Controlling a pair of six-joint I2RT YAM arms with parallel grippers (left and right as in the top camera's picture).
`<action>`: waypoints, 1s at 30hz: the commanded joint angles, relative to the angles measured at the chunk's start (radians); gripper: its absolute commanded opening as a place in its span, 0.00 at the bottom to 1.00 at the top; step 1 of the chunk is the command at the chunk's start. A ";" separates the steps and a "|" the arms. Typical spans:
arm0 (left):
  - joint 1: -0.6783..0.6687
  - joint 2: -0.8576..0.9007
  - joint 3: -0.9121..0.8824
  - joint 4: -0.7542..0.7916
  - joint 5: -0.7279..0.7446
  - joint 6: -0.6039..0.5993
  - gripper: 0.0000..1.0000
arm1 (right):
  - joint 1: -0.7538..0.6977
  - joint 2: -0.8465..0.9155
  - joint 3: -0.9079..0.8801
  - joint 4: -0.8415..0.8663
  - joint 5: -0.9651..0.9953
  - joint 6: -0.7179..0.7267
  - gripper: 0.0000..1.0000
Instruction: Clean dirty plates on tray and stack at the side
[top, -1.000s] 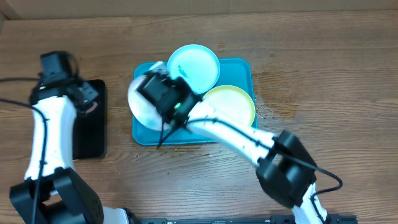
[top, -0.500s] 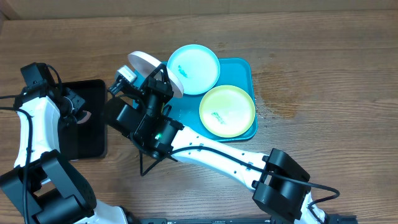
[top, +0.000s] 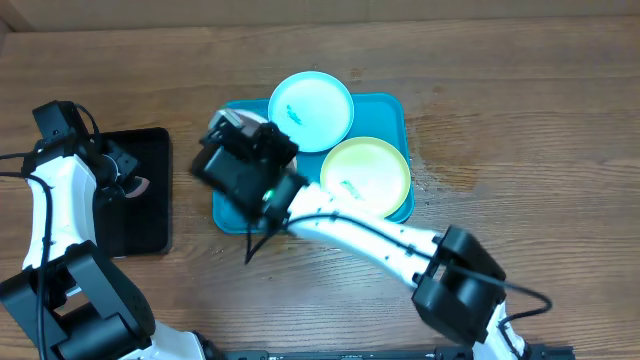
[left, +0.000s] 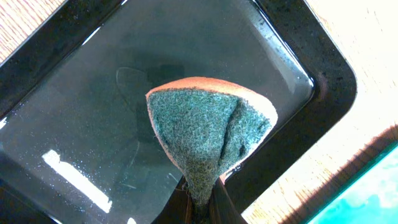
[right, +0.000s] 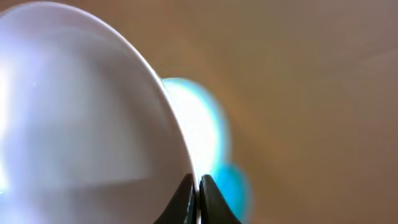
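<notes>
My right gripper (right: 198, 190) is shut on the rim of the white plate (right: 81, 124), which it holds tilted on edge. In the overhead view the right wrist (top: 245, 165) hangs over the left end of the turquoise tray (top: 392, 104) and hides most of that plate. The pale cyan plate (top: 311, 110) lies at the tray's far side. On the tray's right lies the yellow-green plate (top: 365, 178), marked with a small teal smear. My left gripper (left: 200, 208) is shut on a green-and-orange sponge (left: 208, 134) over the black tray (left: 93, 93).
The black tray (top: 150, 215) sits on the wooden table left of the turquoise tray and holds a shallow film of water. The right arm's forearm (top: 370, 235) stretches across the table in front of the turquoise tray.
The right arm lifted the white plate off the tray's left end, swung it up and left, then brought it back over that end. The left arm shifted left early, then stayed still.
</notes>
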 joint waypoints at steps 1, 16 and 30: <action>0.000 0.005 -0.003 0.000 0.011 -0.017 0.04 | -0.123 -0.053 0.019 -0.020 -0.615 0.221 0.04; -0.001 0.005 -0.003 0.006 0.062 -0.017 0.04 | -0.754 -0.160 -0.053 -0.224 -0.795 0.549 0.04; -0.001 0.005 -0.003 0.016 0.062 -0.017 0.04 | -1.095 -0.140 -0.379 -0.179 -0.798 0.714 0.04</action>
